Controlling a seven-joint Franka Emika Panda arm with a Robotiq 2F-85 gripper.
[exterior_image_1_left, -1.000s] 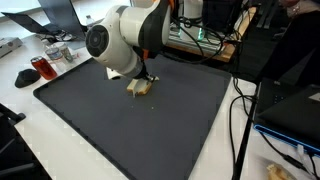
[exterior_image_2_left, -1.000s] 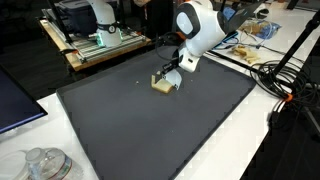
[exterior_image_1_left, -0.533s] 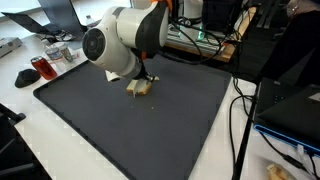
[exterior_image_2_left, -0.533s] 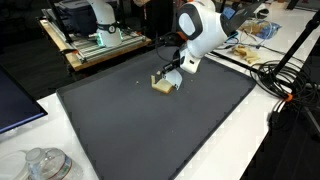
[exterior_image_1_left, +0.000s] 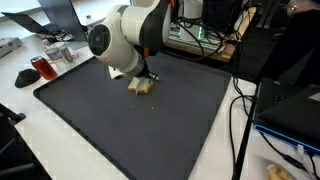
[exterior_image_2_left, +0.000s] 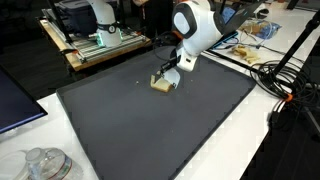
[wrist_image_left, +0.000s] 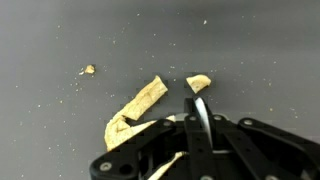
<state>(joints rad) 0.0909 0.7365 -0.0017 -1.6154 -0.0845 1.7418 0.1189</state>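
Wrist view is filled by the dark mat (wrist_image_left: 60, 30), a flat bed that keeps things lying level. In an exterior view the arm (exterior_image_1_left: 125, 38) bows low over the mat's far side so its gripper (wrist_image_left: 200, 108) reaches down. Its jaws are closed, seemingly pinching a thin, pale blade, tips against the tan scrap (wrist_image_left: 138, 106), which lies flat there; a crumb (wrist_image_left: 88, 69) sits apart, left.

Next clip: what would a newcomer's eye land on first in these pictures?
The bulky white robot arm bends low over a wide dark mat, its gripper shut right at some tan scraps lying on the mat. In the wrist view a small crumb lies apart from them. Beyond the mat's edge, a tangle of cables crowds the white desk.
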